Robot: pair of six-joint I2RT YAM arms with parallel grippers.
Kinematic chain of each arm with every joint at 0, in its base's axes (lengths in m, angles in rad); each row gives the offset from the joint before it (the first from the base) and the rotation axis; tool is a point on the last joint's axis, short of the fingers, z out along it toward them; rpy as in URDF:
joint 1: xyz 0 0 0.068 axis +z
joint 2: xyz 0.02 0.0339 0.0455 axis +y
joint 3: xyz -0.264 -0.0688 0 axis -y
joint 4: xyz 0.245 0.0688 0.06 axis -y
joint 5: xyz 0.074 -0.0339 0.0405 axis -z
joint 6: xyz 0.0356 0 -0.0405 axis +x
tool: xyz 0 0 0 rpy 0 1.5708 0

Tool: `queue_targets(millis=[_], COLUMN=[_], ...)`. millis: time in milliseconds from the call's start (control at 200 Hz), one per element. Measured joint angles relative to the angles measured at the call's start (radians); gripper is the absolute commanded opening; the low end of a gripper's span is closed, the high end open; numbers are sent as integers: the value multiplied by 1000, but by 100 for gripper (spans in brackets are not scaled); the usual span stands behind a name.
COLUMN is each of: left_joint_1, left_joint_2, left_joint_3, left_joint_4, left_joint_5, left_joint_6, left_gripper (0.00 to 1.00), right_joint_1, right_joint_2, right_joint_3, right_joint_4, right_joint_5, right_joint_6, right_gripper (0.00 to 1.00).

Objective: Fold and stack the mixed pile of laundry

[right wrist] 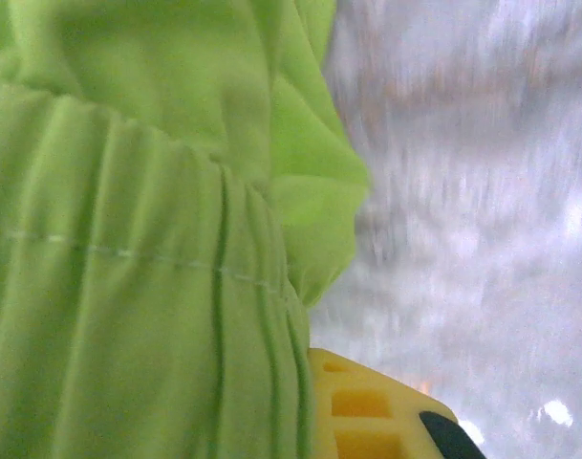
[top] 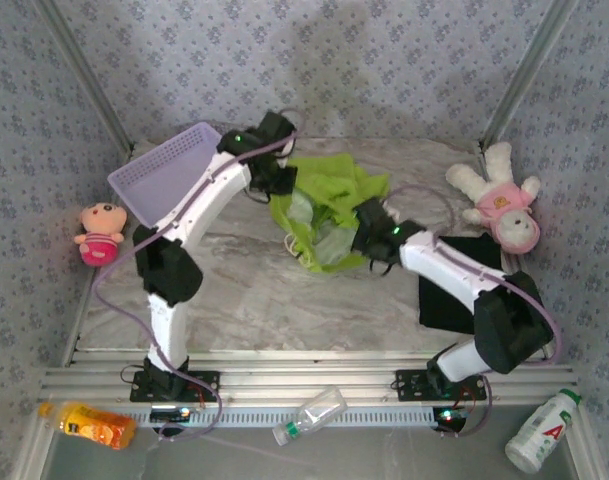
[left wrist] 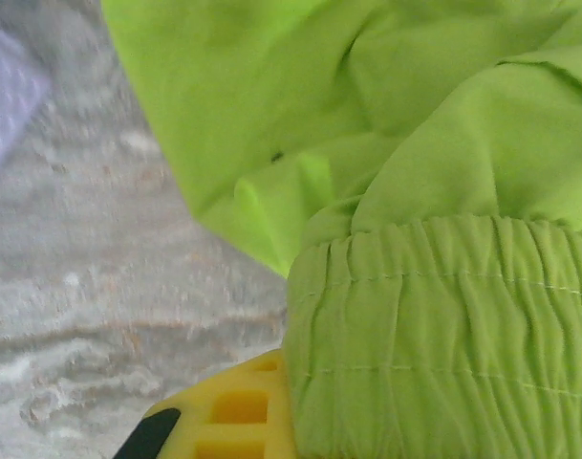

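Note:
The lime-green shorts lie crumpled on the marble table (top: 254, 290) at centre back. My left gripper (top: 282, 182) is at their left edge, shut on a gathered hem (left wrist: 434, 335) beside the yellow finger (left wrist: 233, 411). My right gripper (top: 369, 238) is at the shorts' right side, shut on bunched green cloth (right wrist: 128, 287) next to its yellow finger (right wrist: 377, 411). The black T-shirt (top: 442, 305) lies flat as a dark rectangle at the right, partly under my right arm.
A lavender basket (top: 164, 170) sits tilted at the back left. One pink plush toy (top: 99, 233) lies off the left edge, another (top: 499, 200) at the back right. An orange bottle (top: 89, 423), a clear bottle (top: 309, 415) and a white bottle (top: 539, 430) lie along the front rail.

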Motion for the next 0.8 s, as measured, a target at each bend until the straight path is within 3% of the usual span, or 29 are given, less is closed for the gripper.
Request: queue_targets(millis=[125, 270, 390, 565, 799], left_joint_1=[42, 95, 97, 44, -11], left_joint_2=[174, 128, 50, -156, -363], left_joint_3=[452, 522, 502, 221, -472], left_joint_4=[-41, -18, 4, 10, 34], left_joint_5=[21, 99, 132, 118, 81], left_joint_6=[-4, -45, -56, -30, -67], left_gripper=[0, 0, 0, 0, 0], right_joint_1=[-164, -224, -232, -254, -260], right_joint_2=[46, 54, -14, -163, -256], right_joint_3=[353, 669, 702, 490, 95], right_joint_4=[-40, -68, -76, -150, -284], right_joint_5=[-86, -149, -208, -261, -338], right_joint_6=[-173, -324, -393, -421, -394], right_gripper=[0, 0, 0, 0, 0])
